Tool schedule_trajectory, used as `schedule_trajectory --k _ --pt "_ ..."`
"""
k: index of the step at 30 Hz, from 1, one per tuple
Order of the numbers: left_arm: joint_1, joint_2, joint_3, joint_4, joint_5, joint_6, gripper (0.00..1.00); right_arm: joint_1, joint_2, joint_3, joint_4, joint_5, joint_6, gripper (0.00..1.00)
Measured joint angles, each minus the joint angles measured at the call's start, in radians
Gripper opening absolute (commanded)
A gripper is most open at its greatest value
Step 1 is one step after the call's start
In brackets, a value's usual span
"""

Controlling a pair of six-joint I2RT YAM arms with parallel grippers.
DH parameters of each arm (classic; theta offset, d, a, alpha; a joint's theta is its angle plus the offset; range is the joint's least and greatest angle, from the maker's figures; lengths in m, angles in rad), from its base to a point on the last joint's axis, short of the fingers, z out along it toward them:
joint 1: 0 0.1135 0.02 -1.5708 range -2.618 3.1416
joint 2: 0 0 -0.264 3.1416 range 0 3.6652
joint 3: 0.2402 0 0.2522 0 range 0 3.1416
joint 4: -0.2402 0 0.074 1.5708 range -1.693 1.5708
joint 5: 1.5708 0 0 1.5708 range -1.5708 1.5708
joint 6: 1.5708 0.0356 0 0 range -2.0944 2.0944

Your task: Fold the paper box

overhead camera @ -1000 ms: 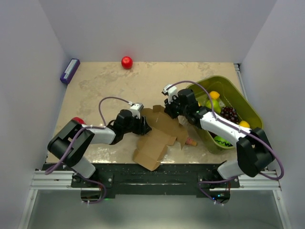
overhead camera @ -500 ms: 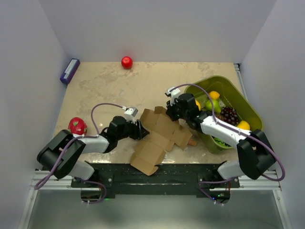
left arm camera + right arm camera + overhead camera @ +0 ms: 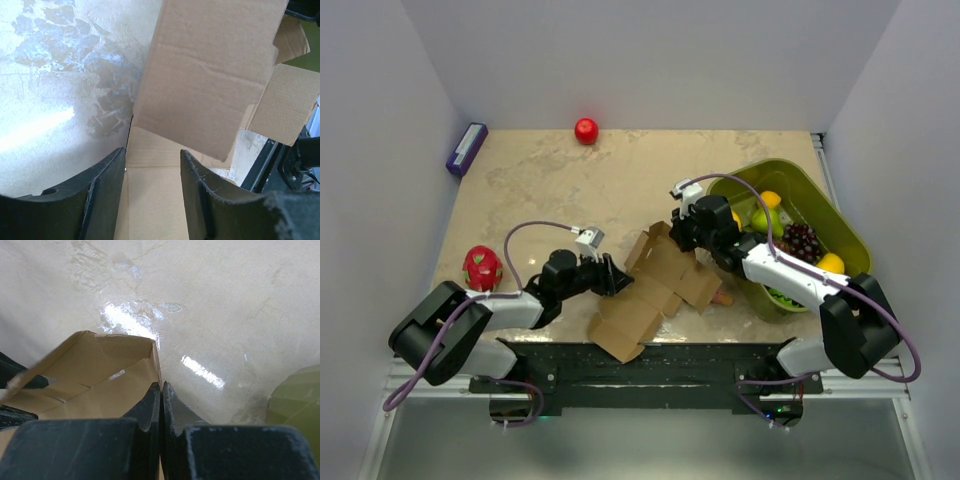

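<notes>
Two arms meet at the paper box (image 3: 655,288), which lies on the table (image 3: 560,185) near the front edge. The left arm stretches low, its end effector (image 3: 611,277) half-spread astride a panel. The right end effector (image 3: 682,233) is pinched tight on a rear flap. Since a second ago the left elbow has pulled back and the sheet has barely moved.

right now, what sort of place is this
Probably a robot test cell: plain white walls box in a beige table, two arms are bolted at its near edge, with a green basket and paper box as props.
</notes>
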Motion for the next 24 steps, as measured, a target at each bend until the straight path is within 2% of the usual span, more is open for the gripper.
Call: schedule_trajectory --k 17,24 --pt "-0.032 0.023 -0.015 0.014 -0.018 -0.01 0.51 -0.001 0.013 0.0 0.024 0.003 0.015 0.0" --pt "-0.04 0.045 -0.018 -0.017 -0.108 -0.002 0.42 -0.001 0.013 0.0 0.029 0.002 0.015 0.0"
